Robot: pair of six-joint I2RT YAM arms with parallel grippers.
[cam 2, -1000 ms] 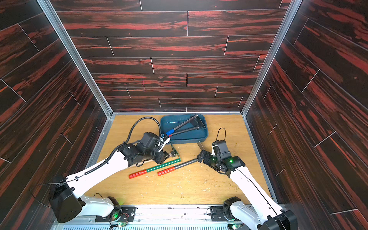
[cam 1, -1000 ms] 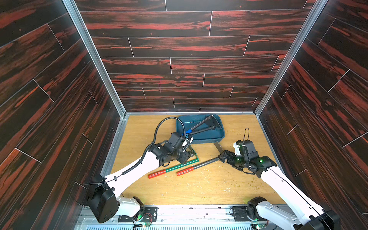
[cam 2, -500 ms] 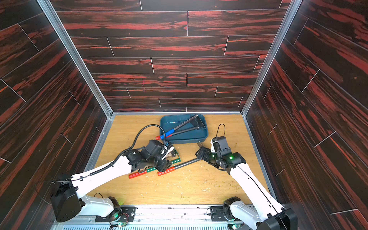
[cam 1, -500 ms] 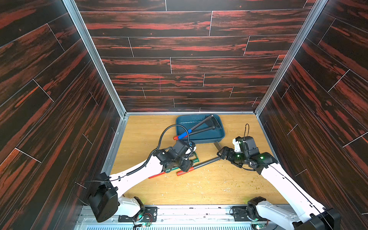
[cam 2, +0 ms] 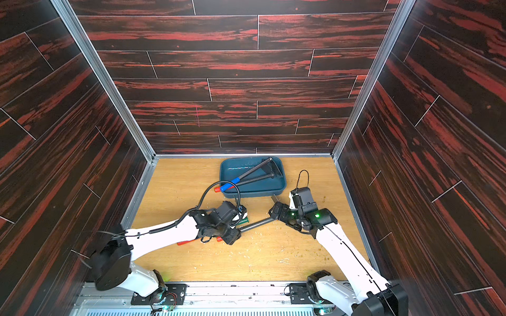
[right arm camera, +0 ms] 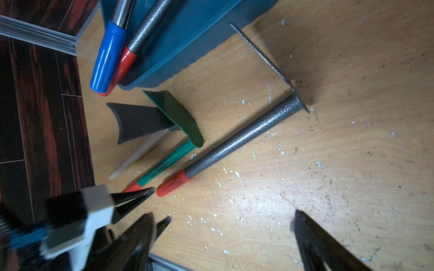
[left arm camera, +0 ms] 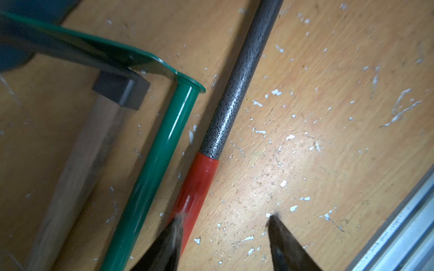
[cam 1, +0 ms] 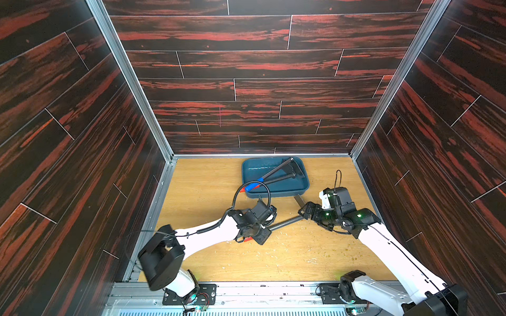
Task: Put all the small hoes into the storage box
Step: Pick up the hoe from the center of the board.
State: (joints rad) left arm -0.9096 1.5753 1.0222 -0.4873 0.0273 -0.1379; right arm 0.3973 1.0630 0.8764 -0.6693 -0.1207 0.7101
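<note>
3 hoes lie on the table (left arm camera: 328, 140) outside the storage box (cam 1: 276, 194). The small hoe (left arm camera: 234, 93) is the one nearest both sets of jaws. It has a speckled grey metal shaft, a red sleeve grip on 1 end and a thin flat blade set crosswise on the other.

It lies flat, with its long axis running from the left gripper (left arm camera: 225, 218) to the right gripper (right arm camera: 223, 214). The grip end is at the left jaws. The blade end is just ahead of the right jaws, near the box.

Your left jaws stand about half open and hold nothing. 1 fingertip overlaps the red grip and the other is over bare table; contact cannot be confirmed. Your right jaws are spread wide and empty.

A green hoe (left arm camera: 159, 164) and a wooden-handled hoe (left arm camera: 77, 159) lie alongside, outside the left jaws. 2 boxed hoes (cam 1: 276, 171) rest with their grips over the rim.
</note>
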